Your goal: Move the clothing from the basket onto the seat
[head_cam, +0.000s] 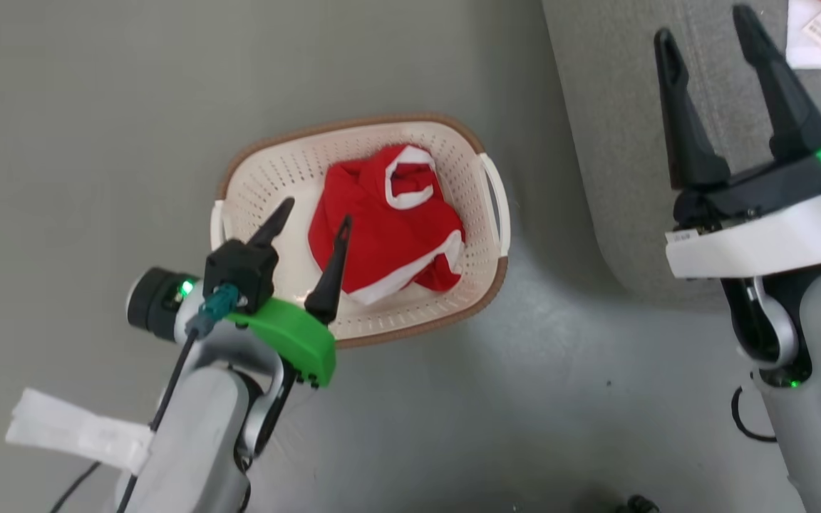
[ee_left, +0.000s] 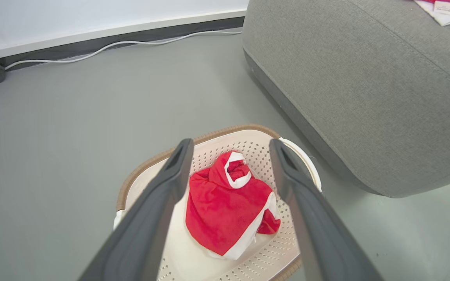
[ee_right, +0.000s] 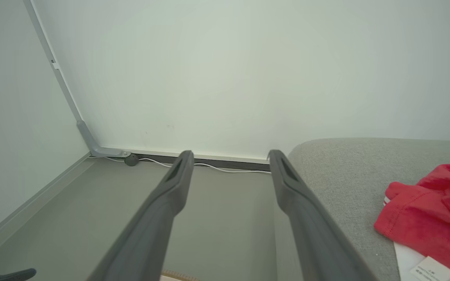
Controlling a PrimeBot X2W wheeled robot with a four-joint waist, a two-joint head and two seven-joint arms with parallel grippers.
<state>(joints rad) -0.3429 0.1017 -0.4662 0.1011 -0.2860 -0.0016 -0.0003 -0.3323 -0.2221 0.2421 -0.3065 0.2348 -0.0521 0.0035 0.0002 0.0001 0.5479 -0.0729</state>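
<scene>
So the basket sits on the smooth grey floor. It's a little rounded-rectangle tub of cream plastic with rows of small holes in the walls, a brown woven-look rim and a white loop handle on each short side. Inside there's one red garment, soft and crumpled into a lump, with white trim curling round an opening and a white band along its lower edge.

The left claw hangs above the basket. Its two long, dark, tapered fingers are spread wide with nothing between them, and from the wrist view they look clear of the cloth.

Just beside the basket is the seat, a big grey cushion in coarse woven fabric with a rounded corner and a stitched seam. The right claw is up over the seat's edge, also spread wide and holding nothing.

Further along the seat lies another red garment, rumpled, with a white part and a small printed label showing below it. A thin white cable runs along the foot of the pale wall.
</scene>
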